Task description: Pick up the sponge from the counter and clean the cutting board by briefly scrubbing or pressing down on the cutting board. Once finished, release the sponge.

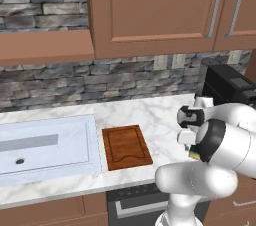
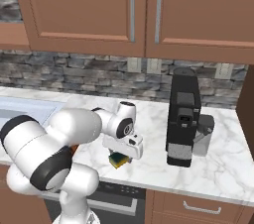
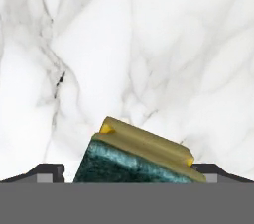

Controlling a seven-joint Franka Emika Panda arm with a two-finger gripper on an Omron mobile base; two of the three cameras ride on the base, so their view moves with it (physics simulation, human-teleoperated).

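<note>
You've got the gripper right down at the counter, jaws spread wide apart with the sponge sitting between the two fingertips. In the hand view the sponge is green side toward the camera, yellow body on the far side, lying a bit skewed on the white marble. Can't tell if either fingertip is actually touching it, so don't count it as grabbed.

From the right base view you can see the sponge tucked just under the hand, near the front edge of the counter, with the black coffee machine well off to its right. In the left base view the cutting board lies flat just right of the sink, and the sponge is to the right of the board, apart from it, mostly hidden behind the arm.
</note>
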